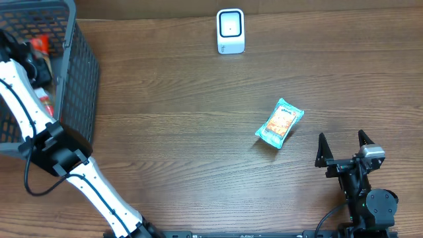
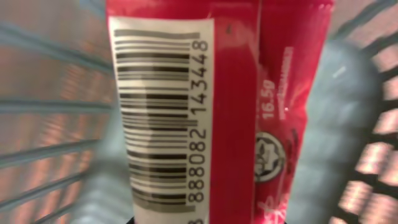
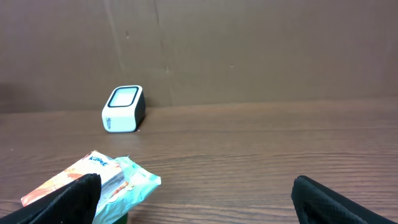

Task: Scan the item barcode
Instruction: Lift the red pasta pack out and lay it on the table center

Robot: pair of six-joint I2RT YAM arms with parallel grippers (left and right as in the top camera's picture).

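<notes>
We are at the pick-up step: the left claw is down in the basket at upper left, the red packet filling its camera; the claw grips it. The right claw stands spread wide at lower right. Next, we judge: lift the packet, turn its barcode toward the scanner at top centre.

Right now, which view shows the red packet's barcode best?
Left wrist: the barcode on the red packet fills the frame, bars and digits readable. Overhead shows only the left arm reaching into the basket, no barcode. Right wrist shows the scanner and a teal packet instead.
</notes>
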